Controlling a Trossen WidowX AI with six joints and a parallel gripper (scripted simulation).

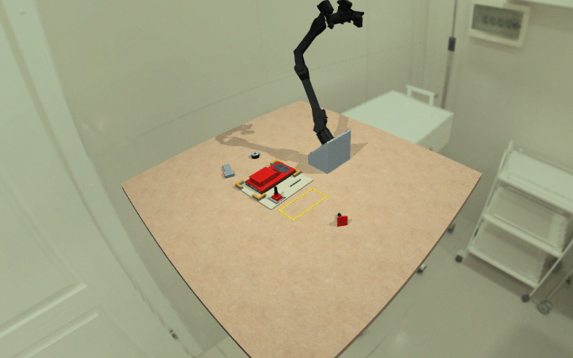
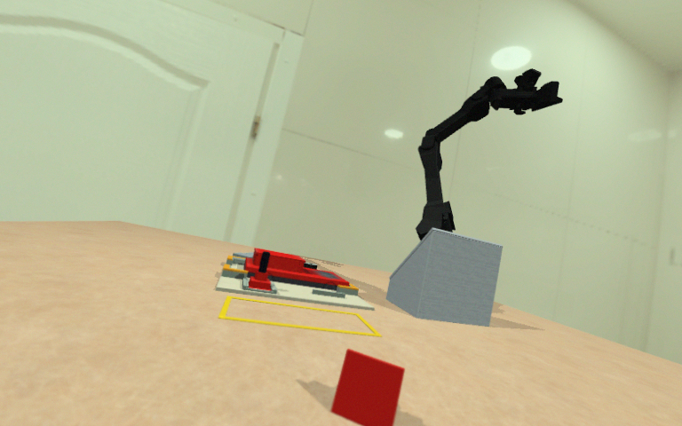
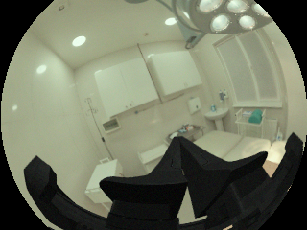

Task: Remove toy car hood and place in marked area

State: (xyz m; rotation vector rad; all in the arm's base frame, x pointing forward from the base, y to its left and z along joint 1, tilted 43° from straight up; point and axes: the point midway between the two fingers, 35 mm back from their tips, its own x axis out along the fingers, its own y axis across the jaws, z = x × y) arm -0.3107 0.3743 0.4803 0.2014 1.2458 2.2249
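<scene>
High above the table, the pincer (image 1: 359,19) is closed on nothing, far from the car's hood (image 1: 283,168).

Black all over: arm (image 1: 307,80) and gripper (image 1: 359,19), upper right of the top view. Table (image 1: 295,270) a mottled tan-pink. Toy car (image 1: 270,174) at frame centre bright red, with a dark grey panel toward the back, on a cream plate (image 1: 301,182) with orange-yellow corner pieces. Marked area (image 1: 303,203) outlined in thin yellow. Pedestal (image 1: 331,154) under the arm grey with fine horizontal lines. Small block (image 1: 342,220) right of centre red with a black top; loose piece (image 1: 227,170) left of the car pale grey-blue; wheel (image 1: 255,154) black.
</scene>
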